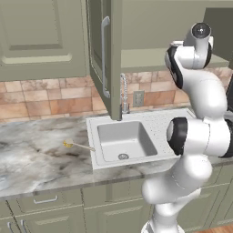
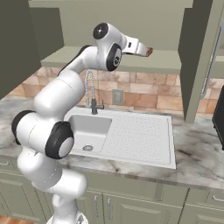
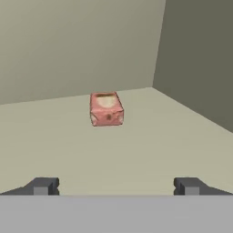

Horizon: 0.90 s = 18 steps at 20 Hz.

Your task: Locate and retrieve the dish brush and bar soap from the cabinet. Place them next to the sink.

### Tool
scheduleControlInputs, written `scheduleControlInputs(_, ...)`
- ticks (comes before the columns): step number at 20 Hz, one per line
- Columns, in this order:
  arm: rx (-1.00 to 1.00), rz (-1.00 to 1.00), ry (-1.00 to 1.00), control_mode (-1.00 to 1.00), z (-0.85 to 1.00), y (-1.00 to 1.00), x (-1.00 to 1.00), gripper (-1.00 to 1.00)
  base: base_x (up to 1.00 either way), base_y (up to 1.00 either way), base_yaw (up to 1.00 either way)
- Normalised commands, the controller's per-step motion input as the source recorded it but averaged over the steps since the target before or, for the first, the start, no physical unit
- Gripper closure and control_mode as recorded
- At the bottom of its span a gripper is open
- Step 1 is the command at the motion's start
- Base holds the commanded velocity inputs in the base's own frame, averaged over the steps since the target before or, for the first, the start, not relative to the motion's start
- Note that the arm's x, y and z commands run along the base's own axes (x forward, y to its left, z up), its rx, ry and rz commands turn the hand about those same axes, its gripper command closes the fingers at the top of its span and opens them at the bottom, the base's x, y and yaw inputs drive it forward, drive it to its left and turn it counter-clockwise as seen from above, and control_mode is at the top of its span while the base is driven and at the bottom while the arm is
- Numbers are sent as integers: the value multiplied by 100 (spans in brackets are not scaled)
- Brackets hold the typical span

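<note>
Gripper [image 3: 116, 186] is spread wide and empty, bar soap [image 3: 106, 108] sits on the cabinet [image 3: 136, 150] shelf toward its back corner, so I'd go straight in, centered, before pinching.

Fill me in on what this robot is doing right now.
The arm is reaching into the open cabinet above the sink, going after the bar soap. The soap sits on the cabinet shelf ahead of the gripper, whose fingers are spread wide and hold nothing. The dish brush already lies on the counter just left of the sink, so the soap looks like the remaining item.
</note>
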Motion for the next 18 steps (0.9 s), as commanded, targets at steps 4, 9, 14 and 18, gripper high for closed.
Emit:
scheduleControlInputs(4,0,3,4,-100,0,-4,29,-100,0,0,0)
scheduleControlInputs(9,0,3,1,-100,0,0,26,-100,0,0,0)
scheduleControlInputs(14,0,1,0,-100,-4,-2,32,-100,0,0,0)
scheduleControlInputs(18,0,0,0,-100,-10,-12,30,-100,0,0,0)
